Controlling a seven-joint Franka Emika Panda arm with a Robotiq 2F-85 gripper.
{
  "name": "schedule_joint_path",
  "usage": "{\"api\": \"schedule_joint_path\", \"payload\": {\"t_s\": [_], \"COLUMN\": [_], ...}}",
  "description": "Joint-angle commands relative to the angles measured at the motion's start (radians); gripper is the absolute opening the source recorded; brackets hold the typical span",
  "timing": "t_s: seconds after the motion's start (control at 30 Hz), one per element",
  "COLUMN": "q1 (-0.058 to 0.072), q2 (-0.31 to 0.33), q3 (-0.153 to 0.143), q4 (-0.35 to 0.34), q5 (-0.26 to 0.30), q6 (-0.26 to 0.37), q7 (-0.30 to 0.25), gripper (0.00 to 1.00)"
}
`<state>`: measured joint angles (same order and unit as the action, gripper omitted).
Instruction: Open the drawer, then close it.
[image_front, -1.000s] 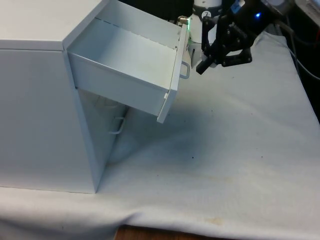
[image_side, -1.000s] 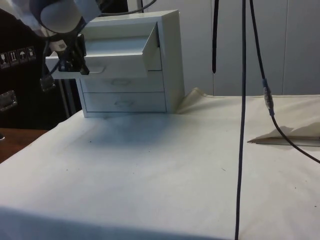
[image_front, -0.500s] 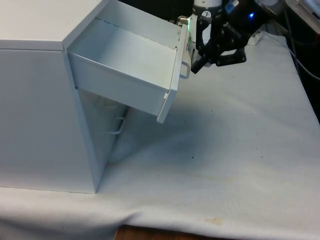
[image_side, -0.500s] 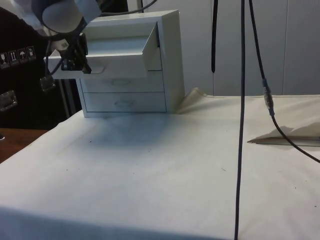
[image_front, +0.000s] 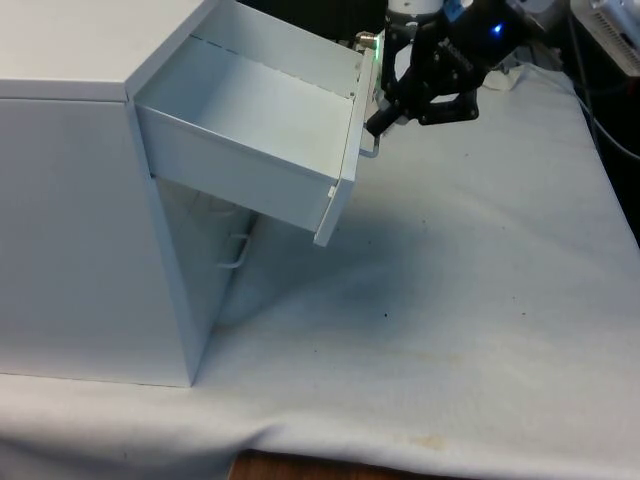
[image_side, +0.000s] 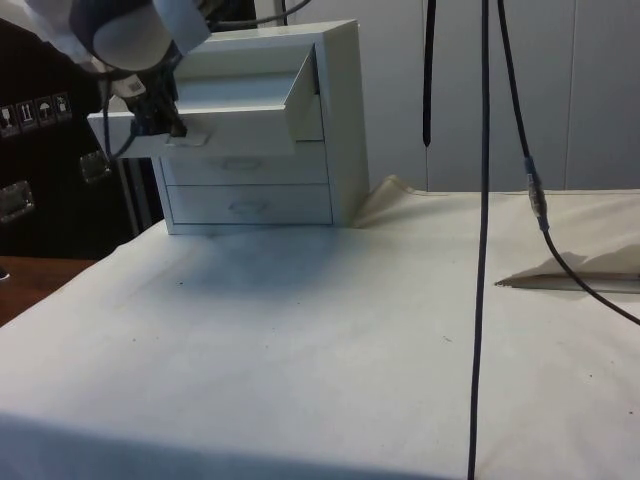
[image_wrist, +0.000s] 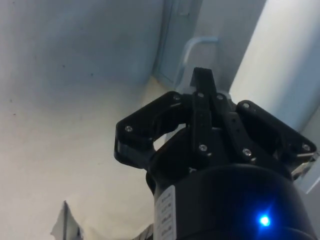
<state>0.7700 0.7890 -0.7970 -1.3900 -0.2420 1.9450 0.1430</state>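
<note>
A white chest of drawers (image_front: 70, 200) stands at the front view's left, and its top drawer (image_front: 250, 120) is pulled far out, with nothing inside. The drawer's front panel (image_front: 346, 175) carries a small handle (image_front: 371, 142). My black gripper (image_front: 376, 122) is shut with nothing in it, and its tip sits against the front panel right at the handle. In the side view the gripper (image_side: 170, 128) meets the drawer front (image_side: 230, 135) from outside. The wrist view has the joined fingertips (image_wrist: 202, 79) just short of the handle (image_wrist: 196, 46).
Two lower drawers (image_side: 248, 205) are shut; one of their handles (image_front: 235, 252) shows under the open drawer. Cables (image_side: 485, 200) hang over the table's middle in the side view. White cloth (image_front: 470, 260) stretches to the front view's right, and the table's edge (image_front: 300, 465) lies near.
The gripper has moved towards the front view's left, from clear of the drawer front to touching it at the handle. The drawer has not moved.
</note>
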Motion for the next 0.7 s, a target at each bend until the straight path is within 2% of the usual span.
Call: {"api": "schedule_joint_path", "payload": {"t_s": [0.0, 0.33, 0.37, 0.6, 0.67], "q1": [0.002, 0.002, 0.001, 0.004, 0.002], "q2": [0.001, -0.003, -0.001, -0.006, -0.002], "q3": [-0.002, -0.007, -0.001, -0.02, -0.016], "q4": [0.002, 0.017, 0.016, 0.035, 0.038], "q5": [-0.011, -0.06, -0.05, -0.079, -0.073], "q6": [-0.006, -0.036, -0.028, -0.062, -0.059], "q7": [-0.008, -0.027, -0.016, -0.047, -0.04], "gripper": [0.0, 0.0, 0.0, 0.0, 0.0]}}
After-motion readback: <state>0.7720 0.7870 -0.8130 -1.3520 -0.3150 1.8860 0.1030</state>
